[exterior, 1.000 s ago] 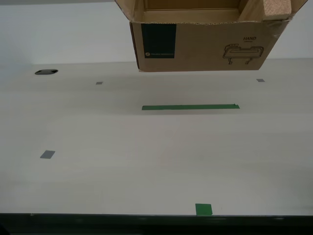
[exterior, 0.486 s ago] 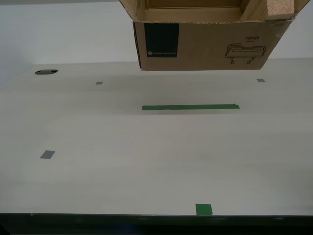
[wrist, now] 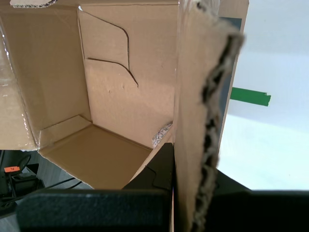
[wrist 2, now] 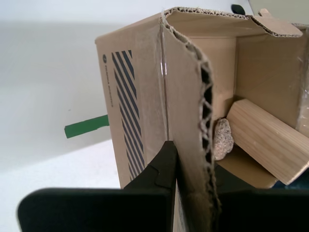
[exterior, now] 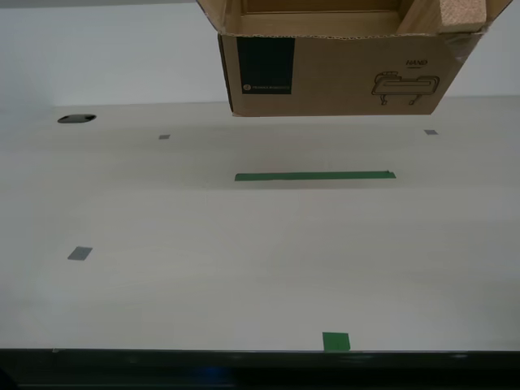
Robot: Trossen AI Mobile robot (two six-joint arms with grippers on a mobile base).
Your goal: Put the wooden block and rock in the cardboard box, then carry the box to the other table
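Start at the pinch points: my second gripper [wrist 2: 193,193] has its fingers squeezed tight onto one upright wall of the cardboard box [exterior: 337,77], one finger outside and one inside, and my first gripper [wrist: 190,193] is clamped the same way on another wall, so neither is open at all. Through the second wrist view you can see the wooden block [wrist 2: 268,145] leaning at a slant inside the box with the rock [wrist 2: 223,139] tucked just beside its lower end, touching it or near enough; the first wrist view only catches a speckled sliver of the rock [wrist: 161,134] at the box floor. So loading looks done and you're in the carry. In the exterior view the box hangs up at 12 o'clock, off the table [exterior: 244,276], with the long green tape strip [exterior: 315,175] below it and a small green tape square [exterior: 336,341] down at 6 o'clock. My advice: keep both pinches firm and move the arms together so the walls don't twist or tear, keep the box level so the block doesn't slide, and lower it flat and gently before letting go.
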